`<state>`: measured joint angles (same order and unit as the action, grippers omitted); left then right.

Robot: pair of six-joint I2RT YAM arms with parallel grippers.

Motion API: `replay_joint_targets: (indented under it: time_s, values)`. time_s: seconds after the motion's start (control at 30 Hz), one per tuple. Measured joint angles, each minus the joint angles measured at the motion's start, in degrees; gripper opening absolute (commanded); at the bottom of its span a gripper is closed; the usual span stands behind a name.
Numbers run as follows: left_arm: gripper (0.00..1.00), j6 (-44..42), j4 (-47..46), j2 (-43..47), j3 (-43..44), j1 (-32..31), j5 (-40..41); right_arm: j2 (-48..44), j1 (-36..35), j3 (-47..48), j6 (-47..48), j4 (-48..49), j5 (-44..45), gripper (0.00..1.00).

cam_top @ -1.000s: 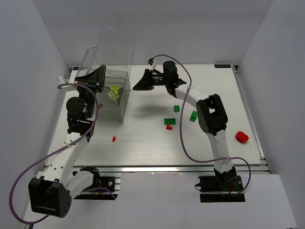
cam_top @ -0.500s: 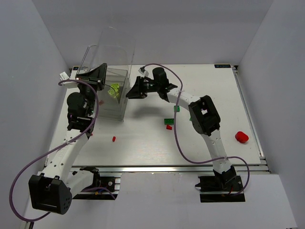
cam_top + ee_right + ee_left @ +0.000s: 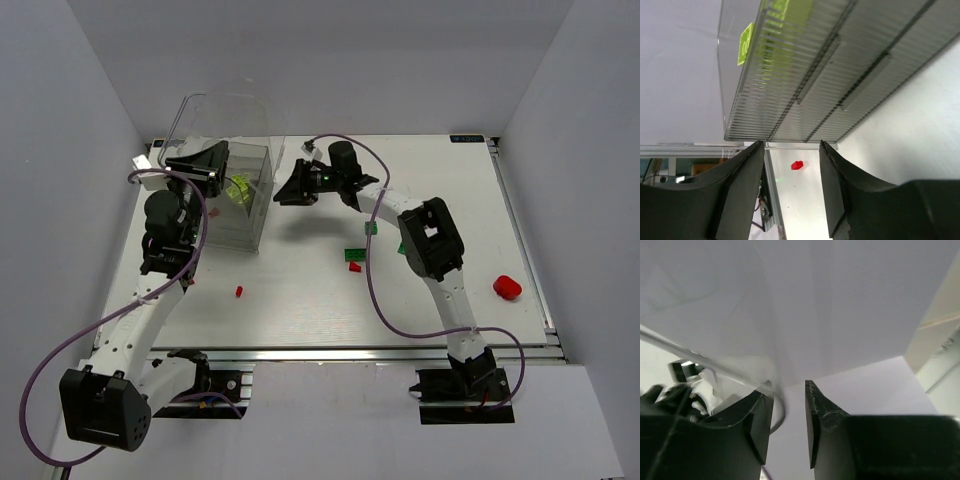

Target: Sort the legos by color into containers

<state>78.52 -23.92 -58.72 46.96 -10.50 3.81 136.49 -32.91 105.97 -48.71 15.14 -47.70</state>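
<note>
The tall clear plastic bin (image 3: 230,120) with see-through walls stands on the back left part of the flat white table (image 3: 300,310). A few tiny yellow-green bricks (image 3: 238,190) lie inside it, near its right wall.

The left claw (image 3: 786,400) is up at the top of the bin. Its two black fingers (image 3: 757,425) are a little way apart. The bin's rim is between them.

The right claw (image 3: 791,150) is just beside the bin's right wall and points at it. Its fingers are wide apart and hold nothing. Through the ribbed wall, its camera shows the yellow-green bricks.

Some dark green bricks (image 3: 355,254) lie on the table, to the right of the bin. One tiny red brick (image 3: 354,267) touches one of them. Another small red brick (image 3: 239,291) lies alone on the table in front of the bin. A bigger red lump (image 3: 507,288) sits far to the right.
</note>
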Motion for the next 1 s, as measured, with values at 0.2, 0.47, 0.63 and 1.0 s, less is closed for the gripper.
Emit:
replay_joint_targets:
  time_s: [0.2,0.47,0.63,1.0]
  values:
    - [0.49,0.0,8.5,0.48,-1.18,-0.17,0.48,0.0,2.49,0.02,2.91,-0.57,-0.04,0.56]
    - [0.56,-0.09,10.8,2.99,-1.6,-0.37,1.18,-0.04,5.73,0.13,9.07,-3.65,-0.11,0.57]
    - [0.62,-0.44,13.22,3.32,-0.28,-0.37,0.52,-0.52,6.71,0.09,11.74,-5.29,-0.24,0.59]
    - [0.55,-2.89,30.95,0.9,10.51,-0.28,-3.63,-3.26,6.67,0.0,13.38,-5.86,-0.46,0.59]
